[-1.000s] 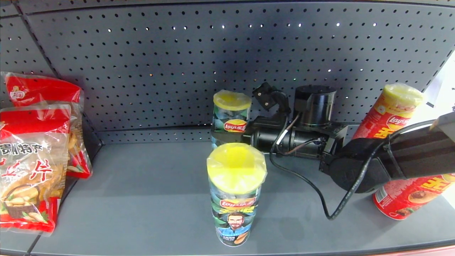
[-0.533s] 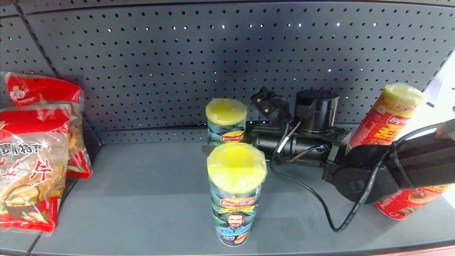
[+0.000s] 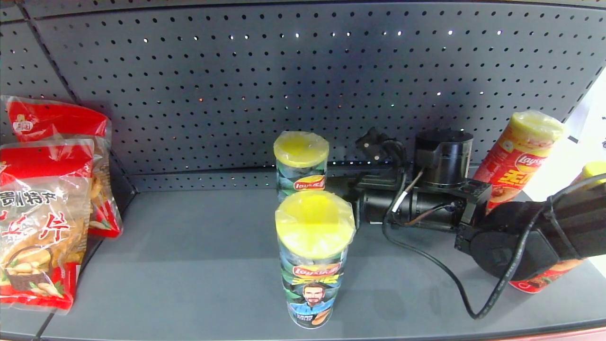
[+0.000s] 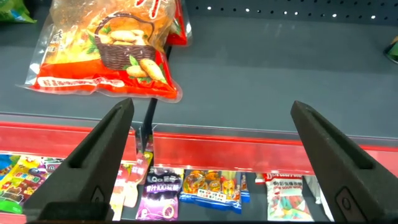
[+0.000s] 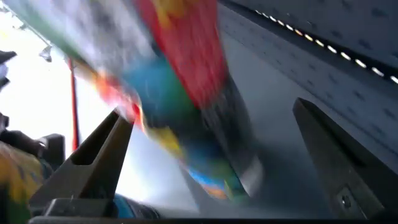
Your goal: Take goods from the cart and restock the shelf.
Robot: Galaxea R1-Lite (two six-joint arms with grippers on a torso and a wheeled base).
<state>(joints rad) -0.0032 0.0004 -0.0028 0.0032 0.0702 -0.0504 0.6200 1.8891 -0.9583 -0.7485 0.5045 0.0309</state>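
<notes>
Two green chip cans with yellow lids stand on the grey shelf (image 3: 189, 255), one behind the other. The front can (image 3: 315, 255) is near the shelf edge. The rear can (image 3: 301, 162) stands by the pegboard, its base hidden by the front can. My right gripper (image 3: 337, 185) lies just right of the rear can, open, with nothing gripped. In the right wrist view the blurred can (image 5: 186, 93) shows ahead between the spread fingers of this gripper (image 5: 211, 112). My left gripper (image 4: 212, 106) is open and holds nothing, low in front of the shelf's red front edge (image 4: 249, 146).
Red snack bags (image 3: 42, 222) lean at the shelf's left end; one bag (image 4: 112, 50) shows in the left wrist view. Red chip cans (image 3: 521, 151) stand at the right behind my right arm. Packaged goods (image 4: 205, 186) fill the lower shelf. The pegboard (image 3: 303, 85) closes the back.
The right gripper set the rear can down a little lower and to the left, let go, and drew back to the right. The can stays in place.
</notes>
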